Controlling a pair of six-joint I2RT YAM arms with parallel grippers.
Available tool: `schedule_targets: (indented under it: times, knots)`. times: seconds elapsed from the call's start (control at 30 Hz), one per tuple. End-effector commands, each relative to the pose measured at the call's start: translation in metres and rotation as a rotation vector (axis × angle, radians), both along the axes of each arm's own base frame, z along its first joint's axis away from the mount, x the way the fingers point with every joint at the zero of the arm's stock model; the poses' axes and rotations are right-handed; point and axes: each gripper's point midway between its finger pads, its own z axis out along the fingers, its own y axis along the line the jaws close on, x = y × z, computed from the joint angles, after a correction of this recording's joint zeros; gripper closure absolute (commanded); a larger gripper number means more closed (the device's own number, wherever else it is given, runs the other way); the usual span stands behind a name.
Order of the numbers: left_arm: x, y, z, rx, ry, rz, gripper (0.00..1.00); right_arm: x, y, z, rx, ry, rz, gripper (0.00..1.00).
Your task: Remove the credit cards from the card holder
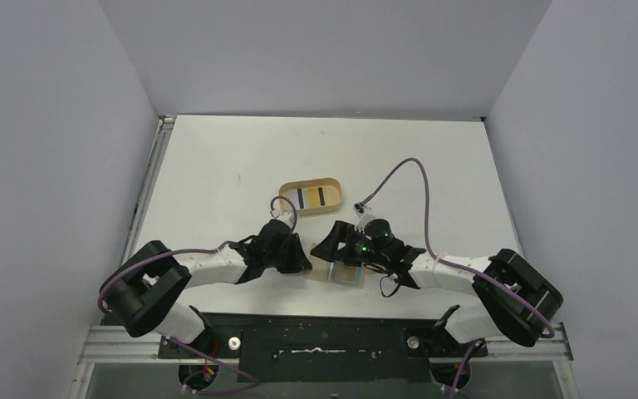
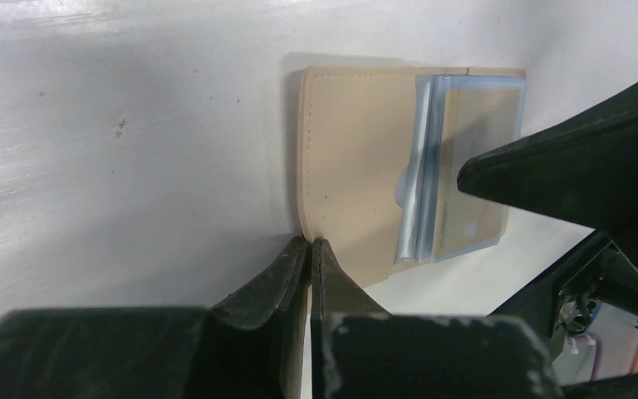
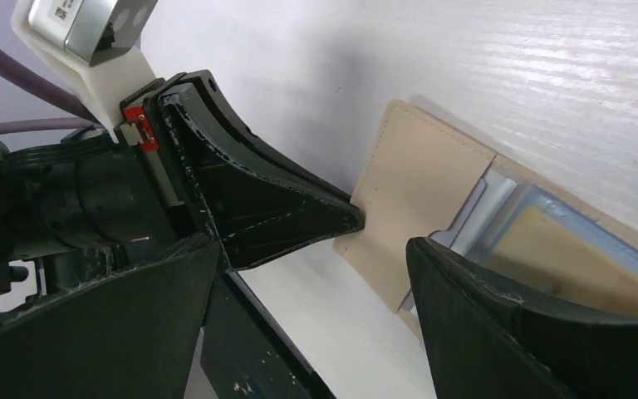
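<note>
My left gripper [image 2: 310, 243] is pinched flat, its two black fingers pressed together at the near left corner of the wallet [image 2: 349, 158]. A thin tan sliver shows between them, so they are clamped on the wallet's edge. The fingers are hard, matte plastic wedges narrowing to blunt tips.

Further back on the white table [image 1: 216, 183], apart from both my arms, sits the tray [image 1: 282, 198]. It is tan and oval with a raised rim. Inside lies something flat with white, black and orange stripes; I cannot tell what it is.

The wallet lies open and flat on the table between my two grippers, near my bases. It is a smooth tan leather-like material with rounded corners and a line of stitching along the border. Its left half is bare.

The cards [image 2: 473, 166] lie stacked on the wallet's right half. They are thin, glossy, pale blue rectangles, and the tan shows through the top one. Their left edges are slightly fanned. I cannot tell whether they are tucked into a pocket.

My right gripper [image 3: 313, 243] is spread wide and holds nothing. One finger [image 2: 548, 179] hangs over the right part of the cards, and the other is on the side towards my left gripper.
</note>
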Motion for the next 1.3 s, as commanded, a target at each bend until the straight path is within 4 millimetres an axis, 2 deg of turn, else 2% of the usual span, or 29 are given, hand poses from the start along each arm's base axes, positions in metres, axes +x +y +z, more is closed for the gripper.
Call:
schedule_targets:
  times: [0.0,0.17,0.4,0.6,0.8,0.93,1.1,1.27]
  knots:
    - [-0.019,0.029,-0.040,0.104,0.096,0.050,1.00,0.000,0.009,0.021,0.056,-0.035,0.015,0.13]
    - [-0.022,0.034,-0.051,0.098,0.118,0.077,1.00,-0.005,-0.005,0.009,-0.014,-0.010,-0.015,0.13]
    - [-0.022,0.038,-0.054,0.097,0.131,0.092,1.00,-0.007,-0.018,-0.016,-0.082,0.015,-0.057,0.13]
    - [-0.025,0.040,-0.060,0.083,0.148,0.108,1.00,-0.002,-0.014,-0.039,-0.099,0.033,-0.060,0.13]
    - [-0.024,0.042,-0.061,0.076,0.154,0.118,1.00,-0.003,0.004,-0.054,-0.095,0.065,-0.029,0.14]
    - [-0.024,0.043,-0.063,0.071,0.158,0.125,1.00,-0.009,0.013,-0.056,-0.081,0.081,-0.016,0.14]
    - [-0.024,0.045,-0.064,0.059,0.165,0.133,1.00,-0.015,0.019,-0.048,0.021,0.079,-0.001,0.14]
    - [-0.025,0.047,-0.067,0.036,0.176,0.146,1.00,-0.019,0.035,-0.019,0.229,0.043,0.076,0.14]
